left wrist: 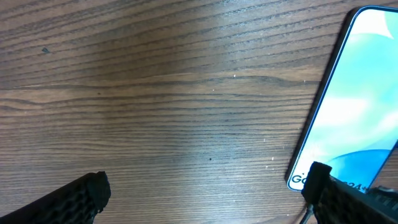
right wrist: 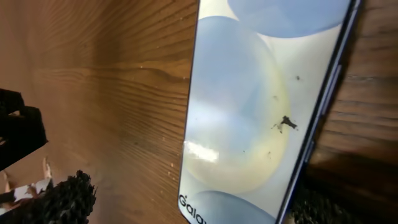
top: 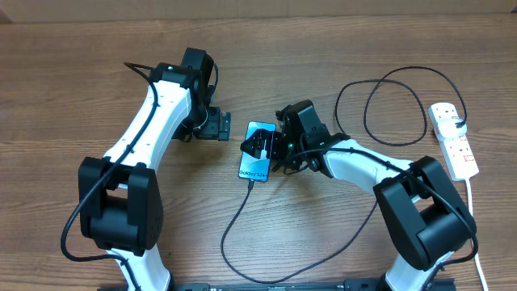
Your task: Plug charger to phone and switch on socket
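Note:
The phone [top: 254,166] lies flat mid-table, light-blue screen up, with "Galaxy" text at its near end. The charger's thin black cable [top: 233,220] runs from the phone's near end, loops along the front of the table and coils at the back right, and its black plug [top: 457,123] sits in the socket [top: 456,145], a white strip at the far right. My right gripper [top: 264,148] is open over the phone, and in the right wrist view its fingers [right wrist: 186,208] straddle the phone [right wrist: 249,124]. My left gripper [top: 224,127] is open just left of the phone. In the left wrist view, one finger of the left gripper [left wrist: 208,199] overlaps the phone's corner [left wrist: 354,112].
The socket's white cord [top: 473,218] runs down the right edge toward the front. The black cable coil [top: 388,105] lies between my right arm and the socket. Bare wood table [left wrist: 155,93] lies under the left gripper.

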Tool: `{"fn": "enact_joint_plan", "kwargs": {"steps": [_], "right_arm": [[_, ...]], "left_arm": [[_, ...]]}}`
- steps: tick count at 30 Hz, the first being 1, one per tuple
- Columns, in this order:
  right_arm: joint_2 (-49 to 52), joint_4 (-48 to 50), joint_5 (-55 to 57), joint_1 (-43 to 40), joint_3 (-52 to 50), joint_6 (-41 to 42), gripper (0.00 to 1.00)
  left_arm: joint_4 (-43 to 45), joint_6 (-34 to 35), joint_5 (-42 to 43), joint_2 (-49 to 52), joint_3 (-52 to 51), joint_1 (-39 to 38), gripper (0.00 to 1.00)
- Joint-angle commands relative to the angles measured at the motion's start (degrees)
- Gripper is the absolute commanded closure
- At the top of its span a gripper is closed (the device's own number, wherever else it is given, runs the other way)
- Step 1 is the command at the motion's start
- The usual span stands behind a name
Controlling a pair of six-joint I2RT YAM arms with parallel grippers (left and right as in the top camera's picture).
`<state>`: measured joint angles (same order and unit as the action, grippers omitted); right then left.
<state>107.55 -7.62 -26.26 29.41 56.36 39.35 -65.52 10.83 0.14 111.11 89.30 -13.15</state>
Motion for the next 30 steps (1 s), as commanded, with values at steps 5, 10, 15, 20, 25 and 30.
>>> {"fn": "enact_joint_plan", "kwargs": {"steps": [5,10,15,20,25,30], "right_arm": [[1.9,-3.6,10.0,-0.3,-2.6,0.2,0.00],[1.9,-3.6,10.0,-0.3,-2.6,0.3,0.00],[1.4,-4.4,10.0,-0.3,-2.6,0.3,0.00],[-1.1,-7.2,13.0,-0.3,-2.6,0.3,0.00],[-3.4,-9.5,15.3,-0.3,-2.6,0.3,0.00],[-3.4,-9.4,15.3,-0.3,-2.6,0.3,0.00]], "left_arm": [[0.0,1.0,-0.7,-1.2,0.5,-0.3,0.00],[0.0,1.0,-0.7,-1.2,0.4,-0.3,0.00],[0.0,1.0,-0.7,-1.2,0.4,-0.3,0.00],[0.0,1.0,-0.7,-1.2,0.5,-0.3,0.00],[0.0,1.0,-0.8,-1.2,0.4,-0.3,0.00],[0.0,1.0,-0.7,-1.2,0.4,-0.3,0.00]]}}
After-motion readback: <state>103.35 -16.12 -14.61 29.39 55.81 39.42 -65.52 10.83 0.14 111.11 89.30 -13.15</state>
